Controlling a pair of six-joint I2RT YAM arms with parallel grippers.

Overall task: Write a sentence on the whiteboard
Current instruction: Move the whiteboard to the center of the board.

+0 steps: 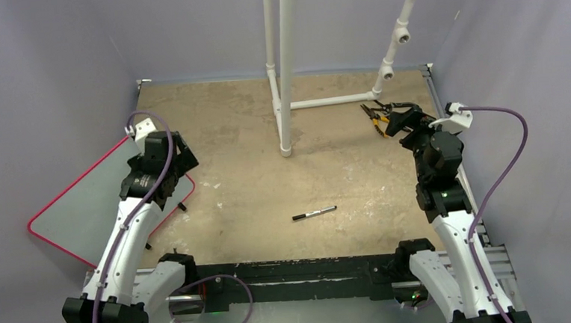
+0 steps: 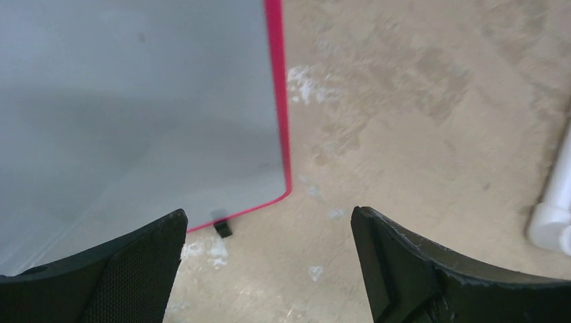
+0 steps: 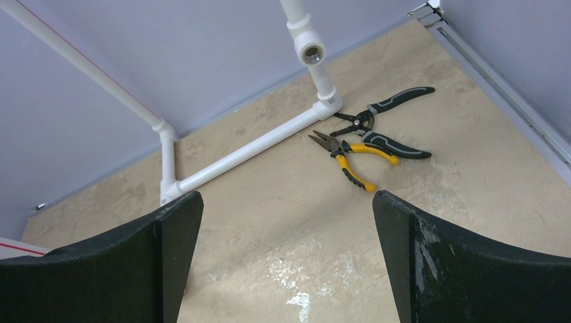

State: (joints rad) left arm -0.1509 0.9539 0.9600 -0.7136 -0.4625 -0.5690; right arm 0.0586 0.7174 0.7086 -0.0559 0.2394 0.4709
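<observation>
The whiteboard lies flat at the table's left side, pale grey with a thin red border, and juts over the left edge. Its visible face is blank in both views; the sentence does not show. A black marker lies on the table near the front middle. My left gripper is open and empty above the board's right edge. In the left wrist view the board, its rounded corner and one black foot lie ahead of the open left gripper. My right gripper is open and empty at the back right.
A white PVC pipe frame stands at the back middle. Yellow-handled pliers and black-handled pliers lie beside its base, just ahead of the right gripper. A metal rail runs along the table's right edge.
</observation>
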